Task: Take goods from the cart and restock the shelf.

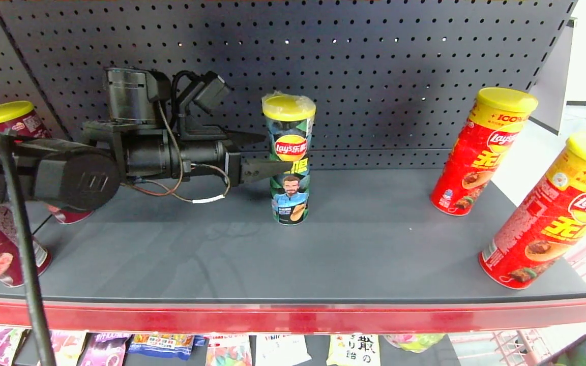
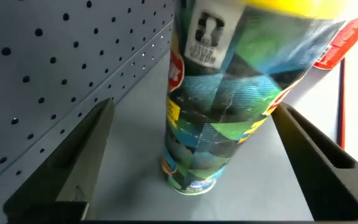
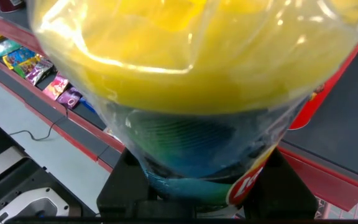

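The left gripper [image 1: 271, 151], entering from the frame's left, stands with jaws spread either side of the green chip can [image 1: 292, 198], not touching it, so the can bears its own weight. It stands upright at centre on the shelf [image 1: 374, 254], well left of the red cans [image 1: 481, 152]. The right gripper [image 3: 204, 183] clamps a second green can [image 3: 197, 74], probably next for shelving.

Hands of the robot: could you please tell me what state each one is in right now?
Left hand: open, around the green can standing on the shelf.
Right hand: closed, holding a yellow-lidded can.
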